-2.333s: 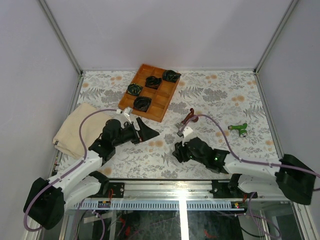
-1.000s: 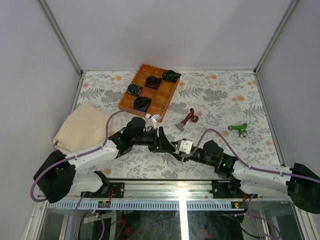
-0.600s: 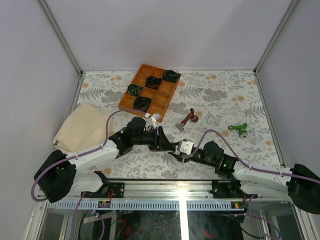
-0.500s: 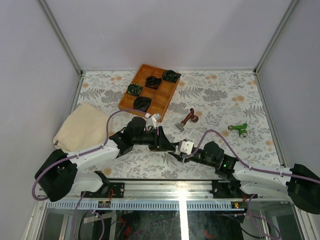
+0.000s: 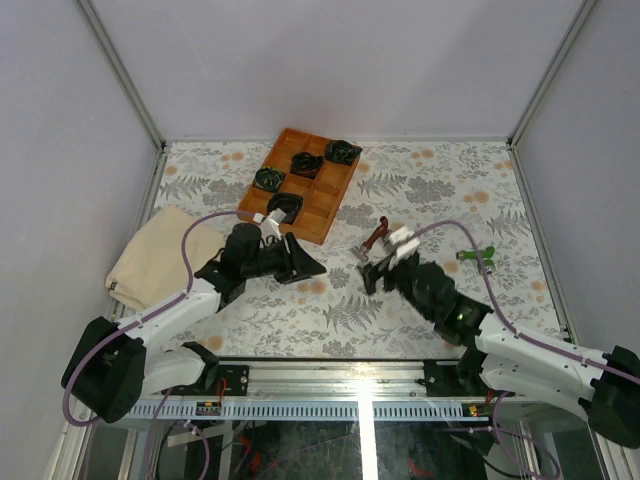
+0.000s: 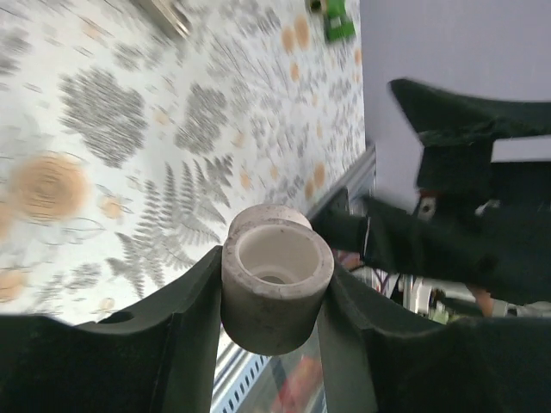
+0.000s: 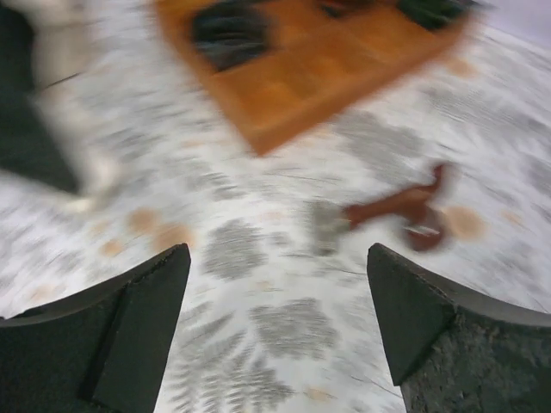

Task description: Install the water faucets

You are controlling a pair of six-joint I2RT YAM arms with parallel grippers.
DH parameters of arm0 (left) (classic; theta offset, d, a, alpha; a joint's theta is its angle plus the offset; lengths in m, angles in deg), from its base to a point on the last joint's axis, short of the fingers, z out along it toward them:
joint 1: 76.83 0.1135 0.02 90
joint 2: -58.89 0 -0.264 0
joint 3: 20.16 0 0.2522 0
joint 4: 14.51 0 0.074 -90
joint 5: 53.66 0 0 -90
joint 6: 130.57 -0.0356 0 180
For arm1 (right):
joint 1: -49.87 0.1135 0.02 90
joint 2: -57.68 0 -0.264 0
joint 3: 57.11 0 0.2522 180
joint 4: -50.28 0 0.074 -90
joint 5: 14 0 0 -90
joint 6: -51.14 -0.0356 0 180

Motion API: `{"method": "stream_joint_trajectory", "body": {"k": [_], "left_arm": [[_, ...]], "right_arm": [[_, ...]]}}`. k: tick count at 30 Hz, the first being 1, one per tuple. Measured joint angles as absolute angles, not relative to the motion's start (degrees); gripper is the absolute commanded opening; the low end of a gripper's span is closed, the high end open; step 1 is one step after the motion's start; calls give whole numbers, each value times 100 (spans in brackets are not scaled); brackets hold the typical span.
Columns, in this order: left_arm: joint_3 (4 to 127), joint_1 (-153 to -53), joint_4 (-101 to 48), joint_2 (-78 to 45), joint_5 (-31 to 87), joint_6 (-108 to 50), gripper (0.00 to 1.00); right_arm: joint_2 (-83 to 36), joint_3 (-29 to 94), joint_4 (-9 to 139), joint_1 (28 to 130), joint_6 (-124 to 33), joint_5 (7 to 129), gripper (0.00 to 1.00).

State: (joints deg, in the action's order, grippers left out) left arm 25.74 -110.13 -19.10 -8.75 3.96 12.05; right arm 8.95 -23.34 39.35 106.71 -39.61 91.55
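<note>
The dark red-brown faucet [image 5: 377, 238] lies on the patterned table just beyond my right gripper [image 5: 375, 270]. That gripper stands open and empty. The right wrist view shows the red-brown faucet [image 7: 398, 206] blurred, ahead and to the right of the right gripper [image 7: 277, 258]. The bright green faucet [image 5: 478, 257] lies further right on the table. My left gripper [image 5: 300, 262] is shut on a small white cup-shaped piece [image 6: 275, 288], held above the table left of centre. At the top edge of the left wrist view the green faucet [image 6: 334, 17] shows.
A wooden compartment tray [image 5: 318, 205] with black-and-green coiled bundles [image 5: 285, 207] stands at the back left of centre. A folded beige cloth [image 5: 160, 255] lies at the left edge. The metal rail [image 5: 360, 375] runs along the near edge.
My right gripper has opened and let go of the white piece, which stays in the left gripper. The arms have parted: left back to the left, right toward the red-brown faucet.
</note>
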Motion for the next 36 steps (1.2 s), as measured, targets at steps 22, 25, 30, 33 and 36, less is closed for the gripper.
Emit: {"method": "stream_joint_trajectory", "body": {"k": [22, 25, 30, 33, 36], "left_arm": [[2495, -10600, -2616, -125, 441, 578, 0], [2495, -10600, -2677, -90, 435, 530, 0], [2495, -10600, -2734, -9, 422, 469, 0], [2488, -10600, -2743, 78, 422, 466, 0], [2464, -10600, -2747, 102, 422, 466, 0]], "right_arm": [[-2180, 151, 7861, 3631, -6331, 8589, 83], [-2436, 339, 7854, 3458, -6333, 8527, 76], [-3041, 608, 7826, 3308, -6376, 8374, 61], [-3126, 520, 7793, 3308, -6466, 8186, 50], [-2949, 337, 7719, 3312, -6549, 7979, 41]]}}
